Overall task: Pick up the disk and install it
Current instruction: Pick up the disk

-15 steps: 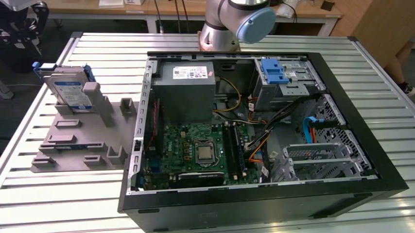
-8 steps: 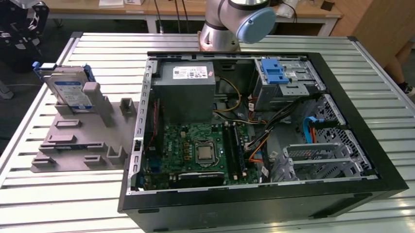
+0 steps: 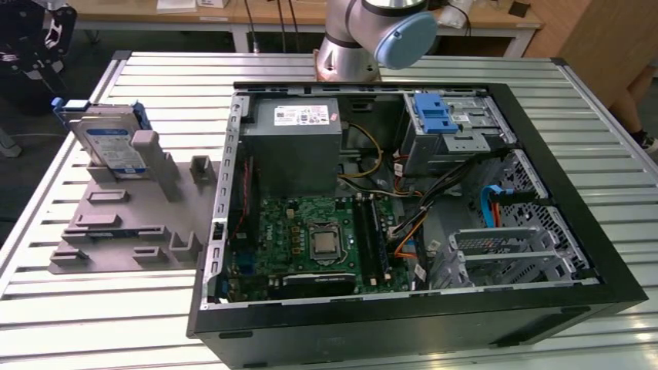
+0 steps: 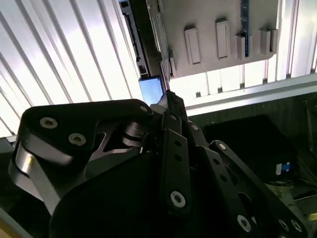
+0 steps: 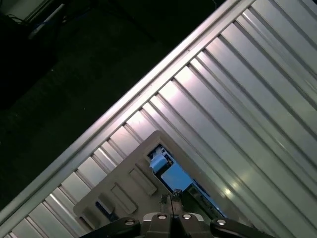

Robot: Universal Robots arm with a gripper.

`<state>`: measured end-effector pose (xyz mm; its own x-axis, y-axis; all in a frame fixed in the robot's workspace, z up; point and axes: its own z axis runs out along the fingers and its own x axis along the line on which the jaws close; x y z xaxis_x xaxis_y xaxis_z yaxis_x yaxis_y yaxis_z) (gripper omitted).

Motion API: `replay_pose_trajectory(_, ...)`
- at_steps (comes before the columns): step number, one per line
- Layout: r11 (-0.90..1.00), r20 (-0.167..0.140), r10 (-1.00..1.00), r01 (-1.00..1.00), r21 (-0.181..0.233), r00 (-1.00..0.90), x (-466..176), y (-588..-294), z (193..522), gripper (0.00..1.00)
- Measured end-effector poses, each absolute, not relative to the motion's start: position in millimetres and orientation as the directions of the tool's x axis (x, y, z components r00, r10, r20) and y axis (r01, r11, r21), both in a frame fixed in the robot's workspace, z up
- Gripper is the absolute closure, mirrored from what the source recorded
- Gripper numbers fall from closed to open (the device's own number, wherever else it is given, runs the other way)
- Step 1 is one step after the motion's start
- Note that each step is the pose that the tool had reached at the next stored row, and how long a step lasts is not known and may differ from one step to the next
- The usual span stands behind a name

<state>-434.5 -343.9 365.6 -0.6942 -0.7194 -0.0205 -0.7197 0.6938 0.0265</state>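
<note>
Second wrist view is showing me the gripper (image 4: 167,99) from behind its black links. The jaws are sitting together at the tip with nothing between them. In the first wrist view the fingertips (image 5: 167,200) are meeting side by side and touching no part.

The gripper is hanging in the air over the disk (image 5: 171,174), apart from it. I am looking down on the disk's top edge there, with its blue frame just past the jaw tips. In the second wrist view a bit of the disk (image 4: 151,90) is peeking out blue right beside the tip. The black links are covering the rest, so I cannot tell how much room is between them.

In the exterior view the disk (image 3: 108,142) is standing upright on its edge in a slot of the grey holder (image 3: 123,220). Its blue-and-white label is facing the camera. The holder is lying on the ribbed metal table (image 3: 103,308), just beside the open computer case (image 3: 411,331), on the exterior view's left. Inside the case a blue caddy (image 3: 436,116) is sitting in the drive cage, well apart from the disk. The arm's base (image 3: 360,38) is standing behind the case, and the picture's edge is cutting it off.
</note>
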Motion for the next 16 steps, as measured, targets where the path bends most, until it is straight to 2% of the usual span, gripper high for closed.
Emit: replay_pose_trajectory(16, 0.465, -0.023, -0.885, -0.885, 0.023, -0.466, -434.5, -343.9, 362.2, 0.89)
